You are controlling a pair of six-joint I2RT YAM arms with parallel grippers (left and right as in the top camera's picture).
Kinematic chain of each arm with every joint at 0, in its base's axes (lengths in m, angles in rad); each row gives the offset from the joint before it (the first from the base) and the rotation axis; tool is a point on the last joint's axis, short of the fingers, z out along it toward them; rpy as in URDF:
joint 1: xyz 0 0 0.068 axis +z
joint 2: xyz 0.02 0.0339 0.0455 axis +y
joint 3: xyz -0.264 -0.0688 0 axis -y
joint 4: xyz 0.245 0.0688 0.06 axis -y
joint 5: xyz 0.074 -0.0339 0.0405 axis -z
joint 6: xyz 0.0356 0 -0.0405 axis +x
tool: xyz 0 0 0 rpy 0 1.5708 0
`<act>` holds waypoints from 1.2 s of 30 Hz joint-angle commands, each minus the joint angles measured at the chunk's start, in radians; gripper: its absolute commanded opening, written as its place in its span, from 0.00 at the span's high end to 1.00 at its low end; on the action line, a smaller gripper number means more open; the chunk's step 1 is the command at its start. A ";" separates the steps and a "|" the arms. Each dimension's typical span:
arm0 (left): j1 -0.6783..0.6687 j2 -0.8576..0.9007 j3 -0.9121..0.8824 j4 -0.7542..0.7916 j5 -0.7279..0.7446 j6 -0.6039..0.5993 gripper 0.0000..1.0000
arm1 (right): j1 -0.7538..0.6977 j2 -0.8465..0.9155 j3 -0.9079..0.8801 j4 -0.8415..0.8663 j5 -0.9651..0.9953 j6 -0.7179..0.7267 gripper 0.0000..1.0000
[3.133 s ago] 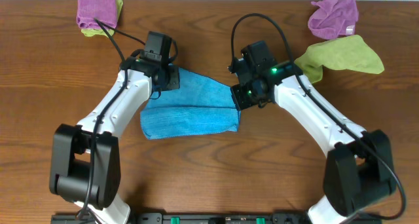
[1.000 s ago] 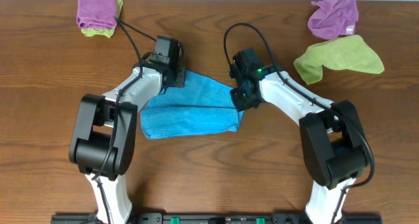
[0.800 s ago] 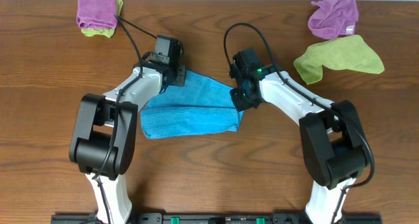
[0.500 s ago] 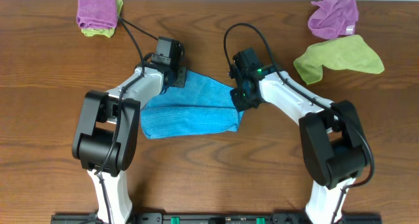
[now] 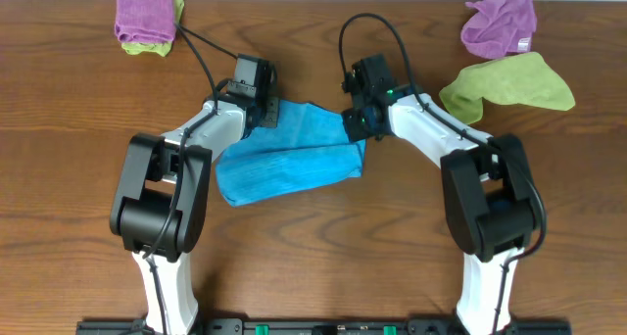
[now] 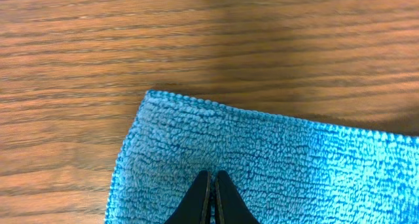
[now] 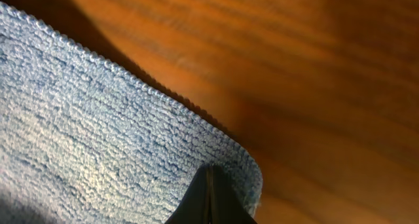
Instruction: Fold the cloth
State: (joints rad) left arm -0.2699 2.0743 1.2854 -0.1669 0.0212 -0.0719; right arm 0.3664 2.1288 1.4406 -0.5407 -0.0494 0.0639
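Observation:
The bright blue cloth (image 5: 289,157) lies partly folded at the middle of the table, its far edge raised between my two grippers. My left gripper (image 5: 266,114) is shut and pressing on the cloth's far left corner; in the left wrist view the closed fingertips (image 6: 211,178) press on the blue terry (image 6: 275,158) near its corner. My right gripper (image 5: 355,127) is shut and pressing on the cloth's far right corner; in the right wrist view the closed fingertips (image 7: 211,171) press on the cloth (image 7: 98,132) just inside its rounded corner. The white tag is hidden.
A purple cloth on a lime-green one (image 5: 147,17) lies at the far left corner. A crumpled purple cloth (image 5: 500,22) and a lime-green cloth (image 5: 509,85) lie at the far right. Black cables run behind both wrists.
The right gripper has moved toward the far edge with the cloth's corner. It dragged the cloth's right side away and skewed its near edge.

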 commanded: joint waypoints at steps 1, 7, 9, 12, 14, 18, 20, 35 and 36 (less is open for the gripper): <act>0.008 0.048 -0.011 -0.008 -0.093 -0.053 0.94 | -0.041 0.099 0.007 -0.021 0.121 0.001 0.98; 0.009 0.048 -0.011 0.028 -0.141 -0.090 0.94 | -0.082 0.099 0.100 -0.027 0.124 -0.001 0.99; 0.009 0.048 -0.011 0.040 -0.140 -0.090 0.94 | -0.084 0.099 0.117 -0.039 0.120 0.002 0.99; 0.009 0.048 -0.011 0.041 -0.139 -0.090 0.94 | -0.078 0.099 0.129 -0.053 0.121 0.002 0.99; 0.009 0.048 -0.011 0.041 -0.139 -0.090 0.95 | -0.071 0.098 0.148 -0.064 0.121 0.003 0.99; 0.009 0.048 -0.011 0.040 -0.132 -0.093 0.94 | -0.071 0.094 0.263 -0.183 0.126 0.010 0.80; 0.009 0.048 -0.011 0.040 -0.132 -0.093 0.94 | -0.071 0.091 0.344 -0.270 0.137 0.010 0.79; 0.009 0.048 -0.011 0.044 -0.133 -0.120 0.94 | -0.038 0.046 0.846 -1.049 -0.193 0.027 0.80; 0.009 0.048 -0.011 0.047 -0.133 -0.121 0.94 | -0.019 0.045 0.826 -1.057 -0.195 0.026 0.81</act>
State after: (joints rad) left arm -0.2699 2.0872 1.2850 -0.1207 -0.0864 -0.1665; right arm 0.3077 2.1773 2.2986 -1.5841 -0.1078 0.0967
